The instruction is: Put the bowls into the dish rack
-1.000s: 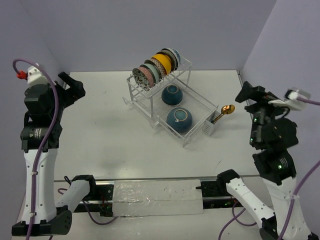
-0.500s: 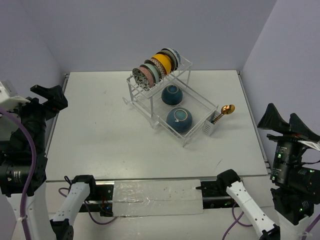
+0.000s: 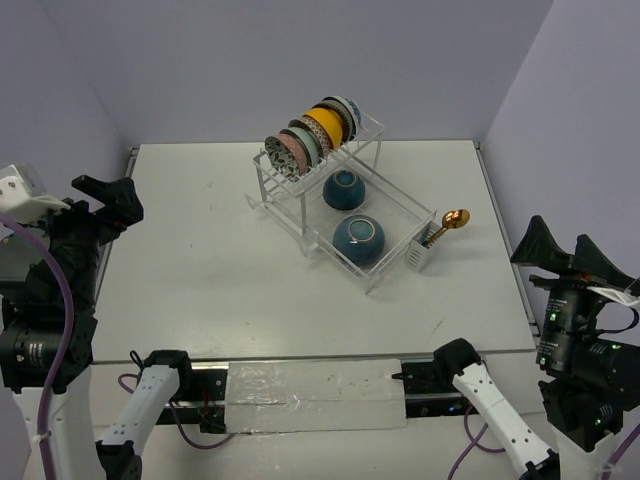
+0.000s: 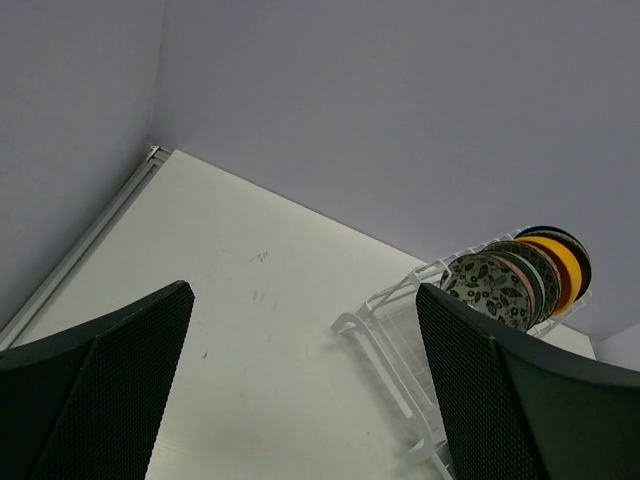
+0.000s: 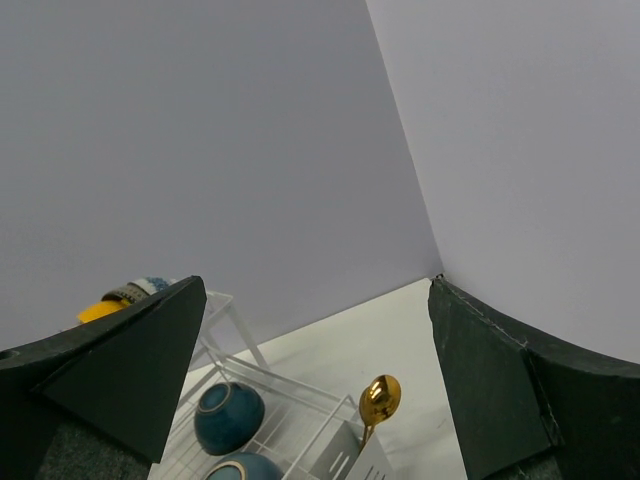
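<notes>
The dish rack (image 3: 300, 222) stands at the table's far middle. Several bowls (image 3: 312, 137) stand on edge in its upper shelf, patterned, pale green and yellow among them. Two dark blue bowls (image 3: 358, 241) lie upside down in the lower tray; the farther one (image 3: 343, 189) is under the shelf. My left gripper (image 3: 108, 202) is open and empty, raised at the table's left edge. My right gripper (image 3: 568, 256) is open and empty, raised off the right edge. The rack and bowls show in the left wrist view (image 4: 510, 285); the blue bowls show in the right wrist view (image 5: 229, 416).
A gold spoon (image 3: 452, 222) stands in the rack's small side cutlery holder (image 3: 420, 253); it also shows in the right wrist view (image 5: 379, 402). Purple walls close the table at the back and sides. A rail with tape (image 3: 315, 392) runs along the near edge.
Both arms have moved a little further out at the table's sides, and the left one has risen. In the last half second the left gripper edged slightly right. The rack and bowls have not moved.
</notes>
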Controlling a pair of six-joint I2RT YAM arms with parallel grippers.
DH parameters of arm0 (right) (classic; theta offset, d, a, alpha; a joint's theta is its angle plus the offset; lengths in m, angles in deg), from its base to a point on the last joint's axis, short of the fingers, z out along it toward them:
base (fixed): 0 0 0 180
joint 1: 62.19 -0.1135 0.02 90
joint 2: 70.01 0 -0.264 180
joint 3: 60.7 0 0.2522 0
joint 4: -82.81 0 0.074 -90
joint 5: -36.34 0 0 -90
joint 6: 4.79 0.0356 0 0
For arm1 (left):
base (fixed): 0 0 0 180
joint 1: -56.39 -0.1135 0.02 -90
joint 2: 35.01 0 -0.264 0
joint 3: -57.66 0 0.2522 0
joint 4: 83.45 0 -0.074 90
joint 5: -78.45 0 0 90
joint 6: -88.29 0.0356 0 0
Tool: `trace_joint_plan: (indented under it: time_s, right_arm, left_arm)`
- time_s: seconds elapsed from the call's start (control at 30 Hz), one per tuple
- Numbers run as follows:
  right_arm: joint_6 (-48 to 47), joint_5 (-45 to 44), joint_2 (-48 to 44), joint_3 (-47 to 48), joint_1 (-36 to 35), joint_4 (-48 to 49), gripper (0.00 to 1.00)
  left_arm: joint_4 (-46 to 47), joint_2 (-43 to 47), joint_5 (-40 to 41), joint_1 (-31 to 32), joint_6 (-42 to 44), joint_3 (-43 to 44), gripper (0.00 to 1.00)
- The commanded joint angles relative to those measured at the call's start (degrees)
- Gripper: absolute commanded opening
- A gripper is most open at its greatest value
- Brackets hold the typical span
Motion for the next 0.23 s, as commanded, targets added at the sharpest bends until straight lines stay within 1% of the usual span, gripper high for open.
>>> trace_joint_plan:
  time_s: [0.0,0.2]
  right_arm:
    - [-0.9,-0.6,-2.3,-0.4,-3.4,0.5,1.0]
    - [-0.4,-0.2,-1.7,-0.5,-3.6,0.5,1.0]
  left_arm:
    - [1.9,-1.0,-0.9,0.2,-0.7,-0.2,0.99]
    - [2.2,-0.4,-0.3,0.2,-0.1,-1.9,0.99]
